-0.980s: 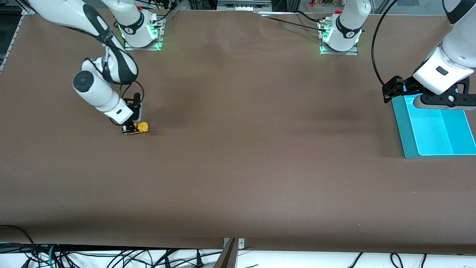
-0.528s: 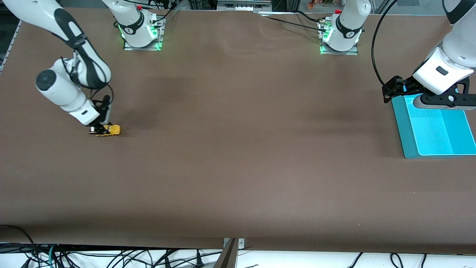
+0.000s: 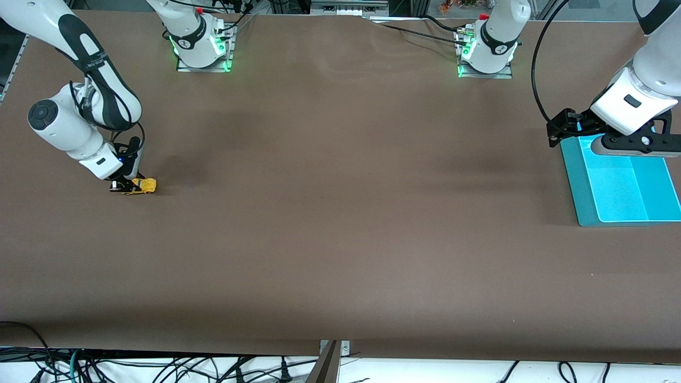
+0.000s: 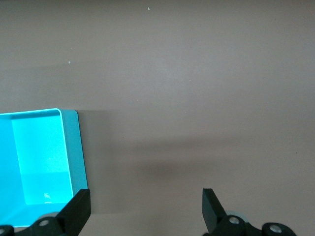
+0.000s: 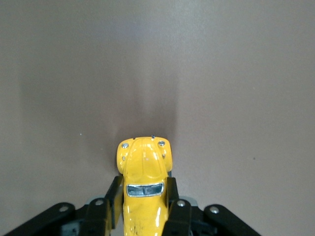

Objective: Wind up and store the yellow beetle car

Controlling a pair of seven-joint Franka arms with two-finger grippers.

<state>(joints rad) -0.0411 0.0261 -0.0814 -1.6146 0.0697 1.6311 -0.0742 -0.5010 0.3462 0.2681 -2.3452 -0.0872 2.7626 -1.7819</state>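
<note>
Table point(image 3: 340, 223) covered in plain brown, with two robot arms standing at its top edge in the front view.

At the right arm's end of the table, the right arm bends down low. Its right gripper point(image 3: 123, 185) sits right down at the table top. It is pinching the yellow beetle car point(image 3: 142, 185) by its two sides. In the right wrist view the black fingers point(image 5: 112, 196) press on each side of the yellow beetle car point(image 5: 143, 184), at the back half of the body. The rounded front of the car sticks out past the fingers and points toward the left arm's end of the table. You can see its dark window and two tiny round lights on the front. The car looks level, with its wheels down at the brown table. The car casts a soft dark shadow on the table in front of it.

The middle of the table is just brown cloth with faint creases.

At the left arm's end of the table lies a bright blue tray point(image 3: 580, 197). It is deep and has high sides. The left arm waits there, well apart from the car. Its left gripper point(image 3: 561, 130) hangs over the edge of the tray that is farther from the front camera. In the left wrist view its two black fingertips point(image 4: 78, 209) are spread wide apart and hold nothing. One corner of the blue tray point(image 4: 74, 152) shows under one fingertip.
</note>
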